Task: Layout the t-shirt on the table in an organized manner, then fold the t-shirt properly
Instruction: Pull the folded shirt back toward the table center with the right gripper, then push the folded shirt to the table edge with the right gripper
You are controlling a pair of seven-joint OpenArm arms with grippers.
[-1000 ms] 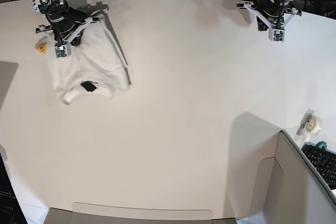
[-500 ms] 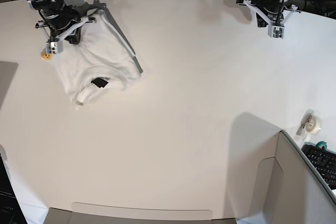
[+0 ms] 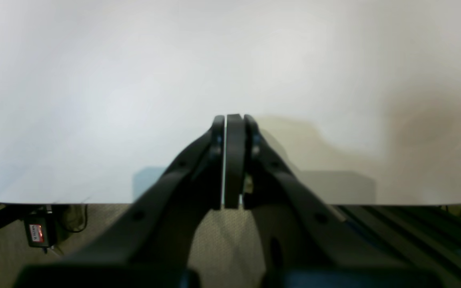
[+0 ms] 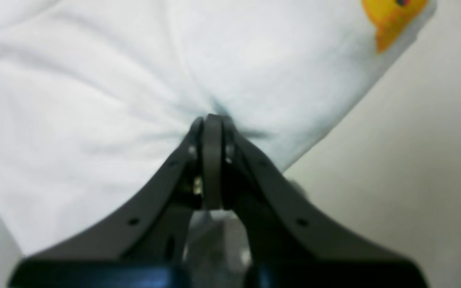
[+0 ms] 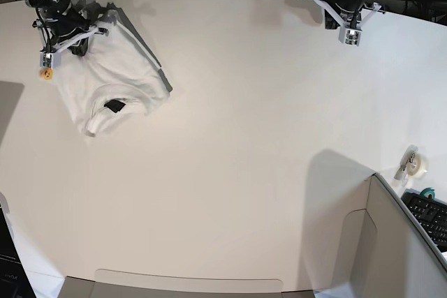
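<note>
The white t-shirt (image 5: 112, 78) lies bunched at the far left of the table (image 5: 237, 144), its neck opening and a dark label facing up. My right gripper (image 5: 47, 56) is shut on a pinch of the t-shirt's cloth near its left edge. In the right wrist view the jaws (image 4: 212, 122) are closed, with creases in the t-shirt (image 4: 94, 100) radiating from them and a yellow-orange print (image 4: 390, 16) at the upper right. My left gripper (image 5: 349, 35) hangs shut and empty at the far right. In the left wrist view its tips (image 3: 230, 120) sit over bare table (image 3: 94, 80).
A tape roll (image 5: 417, 164) and a keyboard (image 5: 429, 215) sit at the right edge. A grey bin (image 5: 391, 242) stands at the near right corner. Dark cables run behind the table's far edge.
My right gripper has drawn back toward the far left corner, dragging the t-shirt with it. The left gripper has shifted slightly back and to the left.
</note>
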